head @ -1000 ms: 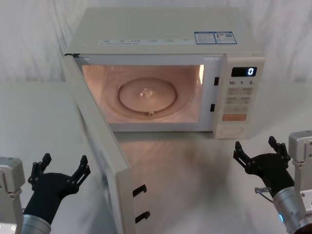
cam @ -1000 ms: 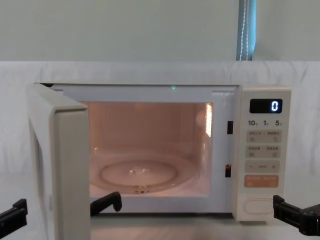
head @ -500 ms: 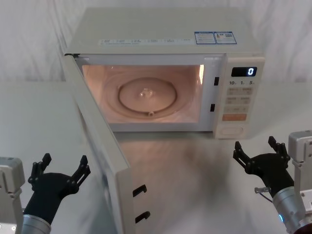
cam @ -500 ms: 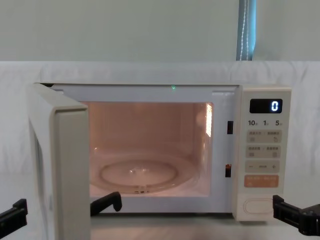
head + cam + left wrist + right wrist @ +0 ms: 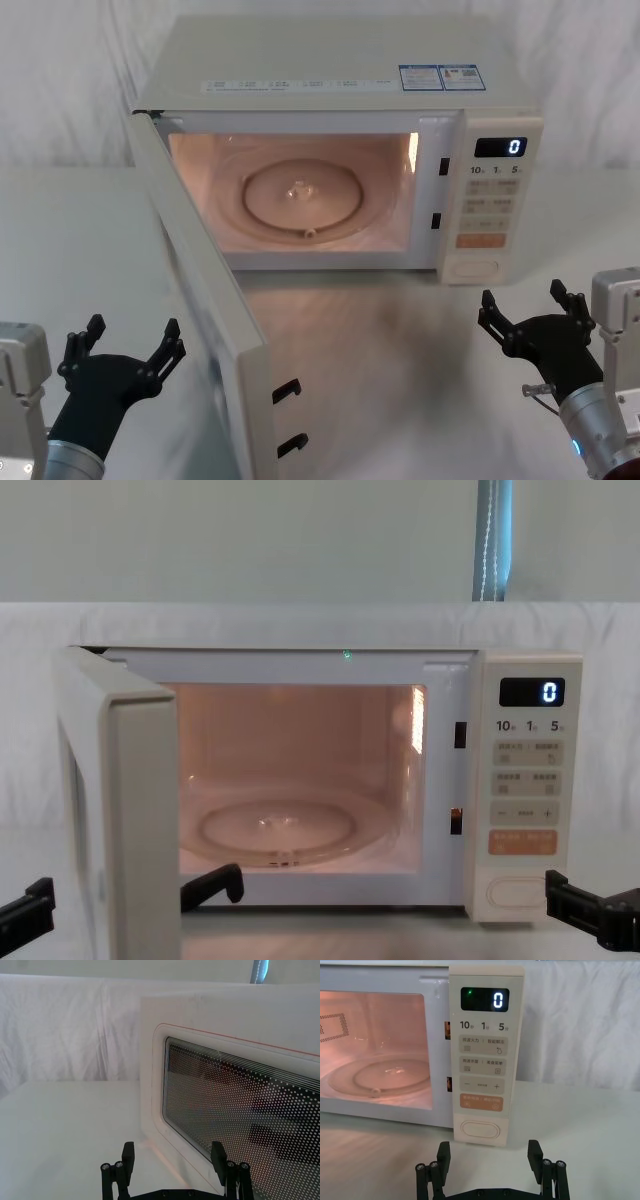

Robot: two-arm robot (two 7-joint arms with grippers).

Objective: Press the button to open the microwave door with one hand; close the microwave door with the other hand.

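- Nothing has shifted over the last second: your microwave door (image 5: 205, 300) stays swung wide, so only closing remains.
- Your left gripper (image 5: 125, 355), spread wide and empty, sits just left of the door's outer face, probably not touching.
- Your right gripper (image 5: 535, 312), equally spread and empty, has the button (image 5: 480, 1129) ahead, apart.

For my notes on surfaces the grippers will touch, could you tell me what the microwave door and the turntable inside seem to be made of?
The microwave door: apparently cream moulded plastic with a smooth, slightly glossy finish; its window looks like dark glass or clear plastic over a dotted metal mesh. The turntable: probably clear glass, since it is see-through with shiny ridged rings.
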